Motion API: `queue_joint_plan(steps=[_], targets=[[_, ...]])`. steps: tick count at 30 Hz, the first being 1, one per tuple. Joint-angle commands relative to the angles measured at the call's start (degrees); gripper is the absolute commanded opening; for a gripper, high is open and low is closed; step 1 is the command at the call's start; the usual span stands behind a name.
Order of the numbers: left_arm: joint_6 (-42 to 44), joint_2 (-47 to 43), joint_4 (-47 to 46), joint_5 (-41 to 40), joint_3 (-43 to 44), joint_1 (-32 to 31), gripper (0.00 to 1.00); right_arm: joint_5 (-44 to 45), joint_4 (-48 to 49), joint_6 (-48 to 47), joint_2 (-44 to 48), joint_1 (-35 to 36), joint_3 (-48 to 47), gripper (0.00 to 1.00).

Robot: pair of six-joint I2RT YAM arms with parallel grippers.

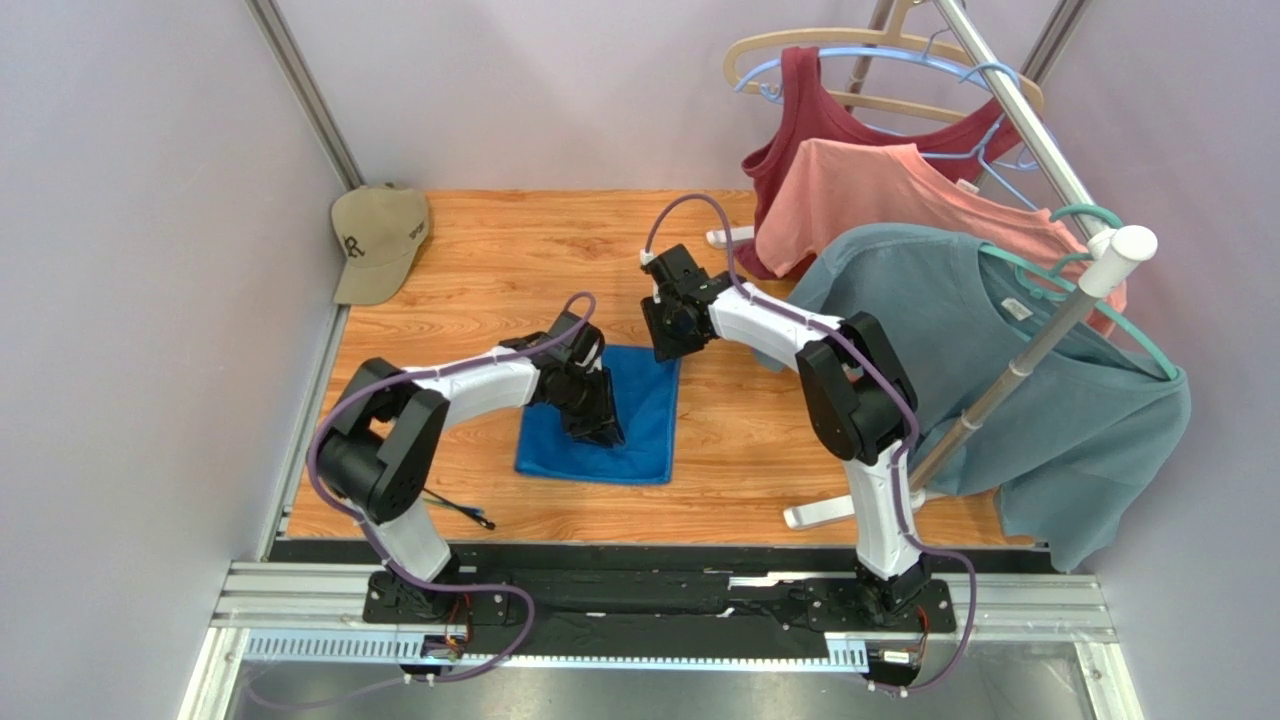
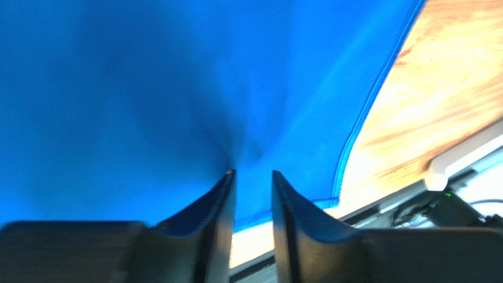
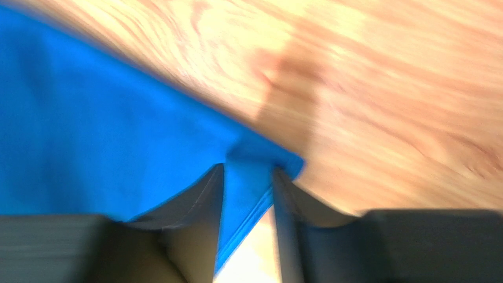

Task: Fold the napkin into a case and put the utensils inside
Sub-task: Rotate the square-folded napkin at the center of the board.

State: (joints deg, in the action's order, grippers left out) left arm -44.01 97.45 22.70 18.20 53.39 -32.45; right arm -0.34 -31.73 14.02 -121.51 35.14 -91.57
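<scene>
The royal-blue napkin [image 1: 639, 435] lies flat on the wooden table [image 1: 496, 255] as a near-square rectangle, so no case shape is in view. My left gripper [image 1: 598, 428] stands on the napkin's middle. In the left wrist view its fingertips [image 2: 230, 177] are narrowly apart, with the cloth [image 2: 147, 88] puckered between them. My right gripper [image 1: 666, 342] is at the napkin's far right corner. That corner [image 3: 260, 156] lies nearly flat under the right gripper's [image 3: 248, 168] parted tips. The utensils [image 1: 458, 510], thin dark sticks, lie near the left arm's base.
A tan cap [image 1: 376, 240] sits at the table's far left corner. At the right stands a clothes rack [image 1: 1022, 368] with its white foot [image 1: 819, 515] on the table. A teal-grey T-shirt [image 1: 962, 345] and reddish tops hang from it.
</scene>
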Motion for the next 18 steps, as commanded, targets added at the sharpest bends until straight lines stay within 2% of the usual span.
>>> queue_joint_plan(steps=[1,2,4,7,8,10,13,16,18], targets=[[4.4,-8.7,10.3,-7.0,6.0,1.4,0.41,1.3,-7.0,-0.9,8.0,-0.5,2.2,0.54],[4.9,-11.1,12.1,-7.3,6.5,1.9,0.45,1.1,-7.3,0.5,11.9,-0.5,3.8,0.58],[5.5,-13.7,15.9,-7.0,5.8,2.3,0.48,-5.6,-6.8,2.9,15.5,-0.5,9.7,0.65],[7.3,-19.7,20.0,-8.2,2.4,4.8,0.52,-13.2,-3.7,9.4,21.6,-0.2,19.4,0.68],[8.0,-22.7,20.4,-7.6,1.4,6.2,0.6,-14.6,-2.6,12.0,23.1,-0.2,21.6,0.68],[11.8,-24.3,20.2,-3.1,-0.8,12.6,0.64,-17.4,1.4,13.3,27.5,0.4,27.4,0.71],[16.5,-23.4,20.9,1.6,0.7,19.2,0.62,-17.9,2.5,13.4,27.6,0.5,29.2,0.72],[18.9,-20.1,21.6,-1.9,4.3,21.7,0.56,-18.8,3.0,13.6,25.7,0.5,29.1,0.66],[20.4,-15.8,22.1,-1.0,6.9,22.2,0.62,-20.4,4.0,15.9,25.3,0.5,29.8,0.66]])
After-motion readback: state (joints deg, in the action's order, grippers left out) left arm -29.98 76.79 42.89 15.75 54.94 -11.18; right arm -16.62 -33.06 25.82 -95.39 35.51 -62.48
